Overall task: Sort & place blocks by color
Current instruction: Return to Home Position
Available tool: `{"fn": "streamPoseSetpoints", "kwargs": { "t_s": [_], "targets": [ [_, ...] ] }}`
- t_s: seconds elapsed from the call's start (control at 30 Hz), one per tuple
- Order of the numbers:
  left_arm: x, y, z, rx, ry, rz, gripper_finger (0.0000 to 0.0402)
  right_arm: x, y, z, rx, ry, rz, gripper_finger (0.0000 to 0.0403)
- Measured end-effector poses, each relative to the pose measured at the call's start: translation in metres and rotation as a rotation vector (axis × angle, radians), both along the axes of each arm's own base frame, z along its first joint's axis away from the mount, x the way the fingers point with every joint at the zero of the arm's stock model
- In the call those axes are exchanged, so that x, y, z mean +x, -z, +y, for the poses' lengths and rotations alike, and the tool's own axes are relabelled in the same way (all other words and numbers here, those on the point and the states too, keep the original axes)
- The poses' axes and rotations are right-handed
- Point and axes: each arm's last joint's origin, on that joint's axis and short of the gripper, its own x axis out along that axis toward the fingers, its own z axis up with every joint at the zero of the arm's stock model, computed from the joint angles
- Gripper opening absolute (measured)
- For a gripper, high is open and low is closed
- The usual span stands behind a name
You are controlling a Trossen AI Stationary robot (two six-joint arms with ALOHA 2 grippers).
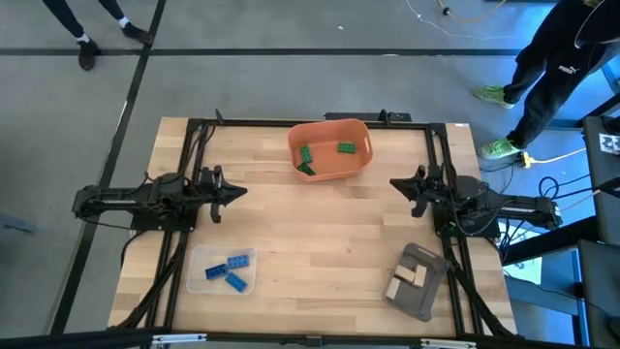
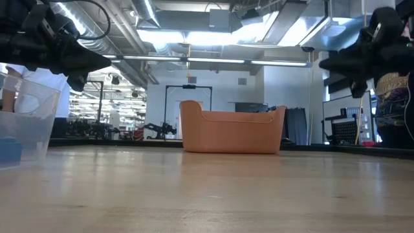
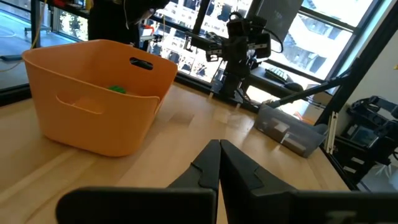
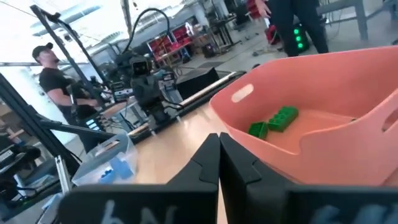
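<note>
The blocks are all inside containers, with none showing loose on the wood. Reading the high view as a clock face centred on the table (image 1: 320, 233), the green blocks (image 1: 346, 147) lie in the orange bin (image 1: 329, 124) at 12 o'clock, the blue blocks (image 1: 229, 265) in the clear tray (image 1: 200, 256) near 7 o'clock, and the tan blocks (image 1: 405, 281) in the grey tray (image 1: 424, 256) near 5 o'clock. The blue ones lie flat, their long axes slanted at different angles.

The left gripper (image 1: 238, 192) hangs at 9 o'clock, its fingers pressed together on nothing. The blue blocks sit at about 6 o'clock from it, so it is the nearer arm to them. The right gripper (image 1: 394, 183) mirrors it at 3 o'clock, likewise closed and empty, with the tan blocks at roughly 6 o'clock from it. Both tips point inward across the open middle and stand well apart from each other and from every container. I judge the sorting done and the arms at or near rest, so nothing needs reaching for.

The surface is pale wood planking framed by dark rails. Beyond it is a lit workshop with racks and ceiling ducts, and a person (image 1: 547, 68) stands off the table toward 2 o'clock
</note>
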Motion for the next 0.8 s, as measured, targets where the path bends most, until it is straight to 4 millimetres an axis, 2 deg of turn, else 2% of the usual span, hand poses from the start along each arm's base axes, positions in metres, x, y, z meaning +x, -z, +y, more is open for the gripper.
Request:
{"fn": "streamPoseSetpoints", "kwargs": {
  "t_s": [0.13, 0.53, 0.8],
  "targets": [
    [0.0000, 0.0000, 0.0000, 0.000, 0.000, 0.000, 0.0000, 0.0024, 0.0031, -0.0003, -0.003, 0.009, -0.052, 0.0000],
    [0.0000, 0.0000, 0.0000, 0.000, 0.000, 0.000, 0.0000, 0.0054, 0.0067, -0.0012, -0.214, 0.036, 0.061, 0.0003],
    [0.0000, 0.0000, 0.0000, 0.000, 0.000, 0.000, 0.0000, 0.0054, 0.0067, -0.0012, -0.223, 0.036, 0.063, 0.0016]
  ]
}}
